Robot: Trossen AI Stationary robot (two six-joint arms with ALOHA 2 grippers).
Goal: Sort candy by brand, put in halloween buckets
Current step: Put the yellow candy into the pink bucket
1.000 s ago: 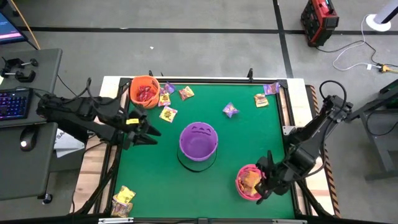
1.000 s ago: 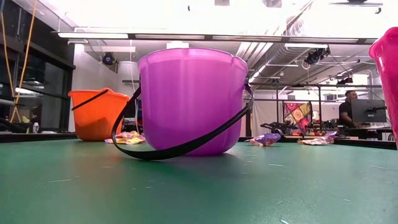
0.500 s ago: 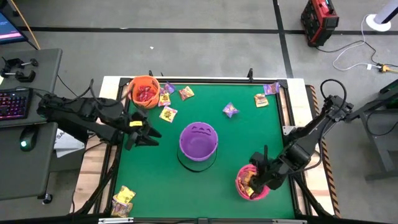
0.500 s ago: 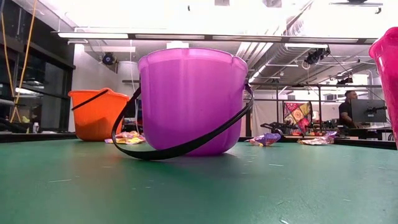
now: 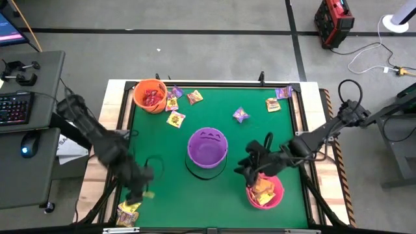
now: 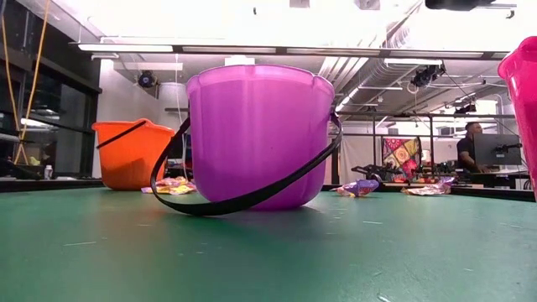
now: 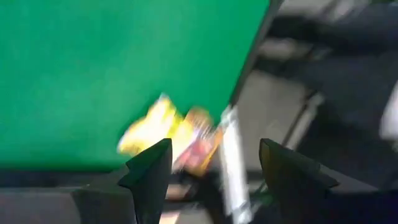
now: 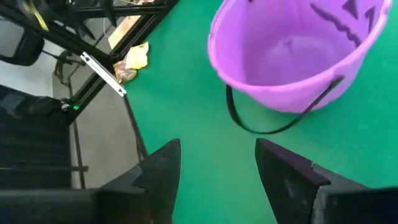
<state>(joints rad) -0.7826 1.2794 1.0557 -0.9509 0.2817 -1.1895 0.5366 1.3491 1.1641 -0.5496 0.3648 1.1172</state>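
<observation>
Three buckets stand upright on the green mat: orange (image 5: 151, 95) at the far left with red packets inside, purple (image 5: 208, 147) in the middle, and pink (image 5: 264, 190) at the near right with yellow-orange packets inside. Loose candy packets (image 5: 175, 119) lie by the orange bucket. Others (image 5: 241, 115) (image 5: 273, 104) lie along the far side. A yellow and orange pair (image 5: 129, 209) lies at the near left corner and also shows in the left wrist view (image 7: 168, 134). My left gripper (image 5: 140, 192) (image 7: 214, 155) hovers over that pair, open and empty. My right gripper (image 5: 250, 166) (image 8: 217, 155) is open and empty between the purple and pink buckets.
The purple bucket's black handle (image 8: 273, 127) lies down on the mat on its near side. The mat's raised frame (image 5: 214, 84) runs around the edges. A keyboard and mouse (image 5: 26, 151) sit on a side desk to the left. There is bare mat between the purple bucket and the left edge.
My left gripper has swung from beside the orange bucket toward the table's near edge, ending over the packets at the near left corner. My right gripper has gone from the pink bucket's right side across it, toward the left and the far edge, ending near the purple bucket.
</observation>
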